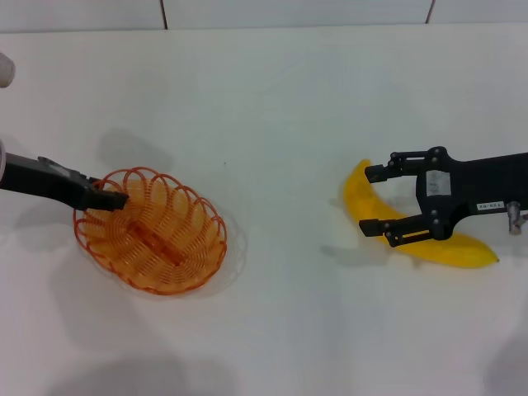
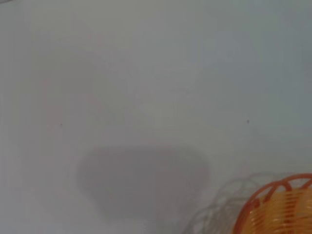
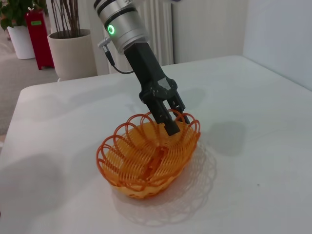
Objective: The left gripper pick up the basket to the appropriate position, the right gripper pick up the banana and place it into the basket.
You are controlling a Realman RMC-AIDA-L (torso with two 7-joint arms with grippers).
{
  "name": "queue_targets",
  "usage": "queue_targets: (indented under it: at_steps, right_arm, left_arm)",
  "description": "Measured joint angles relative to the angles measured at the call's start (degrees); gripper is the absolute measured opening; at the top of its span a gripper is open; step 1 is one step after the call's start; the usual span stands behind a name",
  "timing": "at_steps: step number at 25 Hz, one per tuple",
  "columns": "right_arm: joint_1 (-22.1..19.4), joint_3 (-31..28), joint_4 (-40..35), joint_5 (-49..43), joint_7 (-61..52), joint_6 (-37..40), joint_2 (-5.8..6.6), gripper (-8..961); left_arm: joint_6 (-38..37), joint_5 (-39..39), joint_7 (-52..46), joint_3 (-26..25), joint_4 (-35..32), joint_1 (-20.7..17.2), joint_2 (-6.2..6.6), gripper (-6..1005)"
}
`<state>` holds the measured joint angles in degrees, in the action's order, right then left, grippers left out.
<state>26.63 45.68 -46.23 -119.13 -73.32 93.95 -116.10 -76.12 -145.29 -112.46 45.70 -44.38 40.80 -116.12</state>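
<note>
The orange wire basket (image 1: 153, 235) is at the left of the white table. My left gripper (image 1: 111, 198) is open at its rim at the end nearest the left edge. In the right wrist view the left gripper (image 3: 170, 122) is at the rim and the basket (image 3: 146, 156) sits tilted, with its shadow under it. A bit of the basket (image 2: 278, 207) shows in the left wrist view. The yellow banana (image 1: 466, 247) lies at the right. My right gripper (image 1: 373, 200) is open over the banana's left end, both fingers above it; it does not touch.
The table's far edge (image 1: 247, 26) runs along the top of the head view. Beyond the table, the right wrist view shows a large plant pot (image 3: 70, 51), a red object (image 3: 38, 36) and a radiator (image 3: 158, 29).
</note>
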Motion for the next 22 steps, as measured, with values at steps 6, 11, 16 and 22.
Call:
queue_targets:
  at_steps: [6,11,16,22]
  right_arm:
    - [0.00,-0.07,0.00,0.04,-0.10,0.00,0.00,834]
    - [0.00,-0.18,0.00,0.05,-0.14,0.00,0.00,834]
    - [0.00,-0.24,0.00,0.05,-0.20,0.00,0.00,834]
    - [-0.01,-0.25,0.00,0.04,-0.24,0.00,0.00,835]
  left_arm:
    - [1.19,0.00,0.57,0.00,-0.55,-0.25,-0.03,502]
    - [1.34,0.00,0.87,0.00,-0.55,-0.29,-0.06,360]
    - [1.38,0.00,1.52,0.00,-0.55,-0.29,-0.07,299]
    - [1.17,0.01,1.80,0.00,-1.25,-0.31,-0.08,140]
